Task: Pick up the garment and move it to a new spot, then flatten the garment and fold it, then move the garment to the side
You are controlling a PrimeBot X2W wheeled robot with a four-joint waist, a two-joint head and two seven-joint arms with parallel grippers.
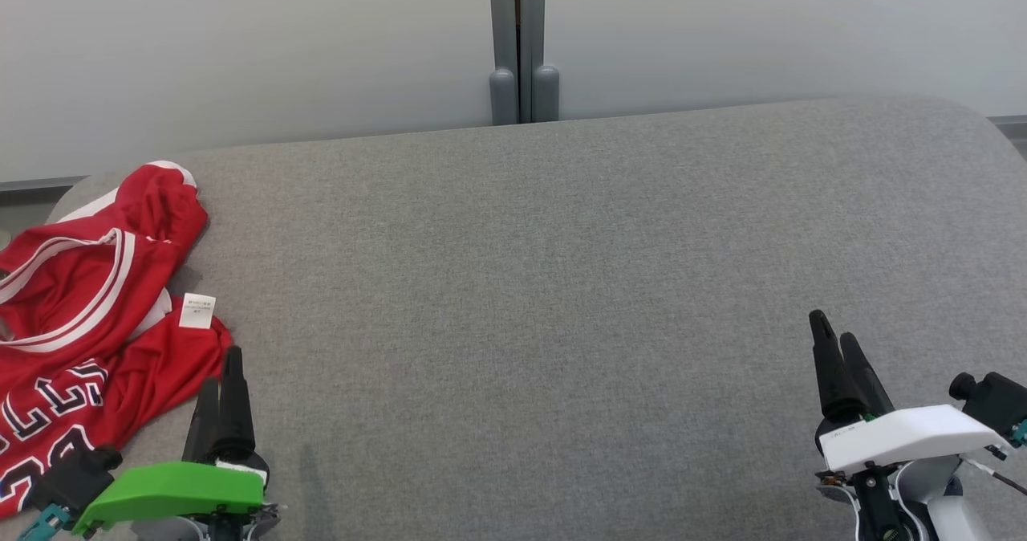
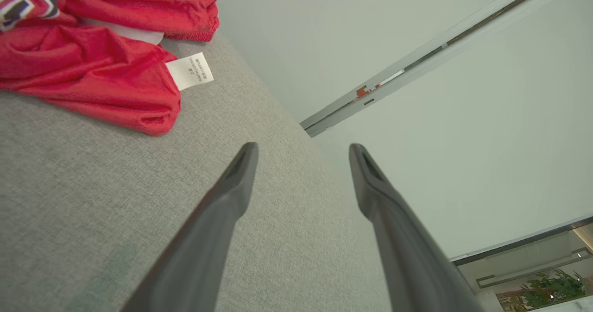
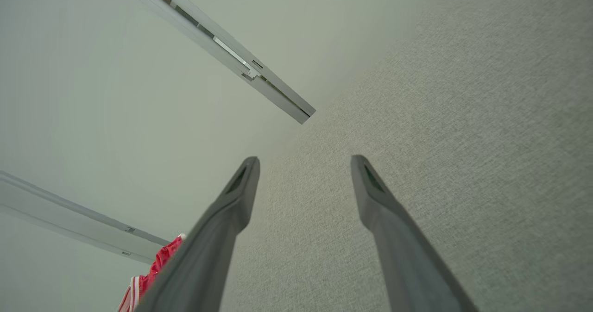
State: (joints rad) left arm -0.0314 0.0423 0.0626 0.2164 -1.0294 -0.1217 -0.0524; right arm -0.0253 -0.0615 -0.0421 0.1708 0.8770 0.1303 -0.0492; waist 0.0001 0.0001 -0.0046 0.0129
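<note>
Beside the left gripper (image 1: 221,368) lies one garment (image 1: 72,276); its fingers and the right gripper's (image 1: 830,326) stand apart.

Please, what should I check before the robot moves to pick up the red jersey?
1. Open, empty left end effector: ok.
2. Open, empty right end effector: ok.
3. Reach: crumpled red mesh jersey with white trim lies close to left end effector: ok.
4. Whole jersey visible: not ok, head view's left edge cuts it.
5. Room on grey woven fabric surface for new spot: ok.
</note>
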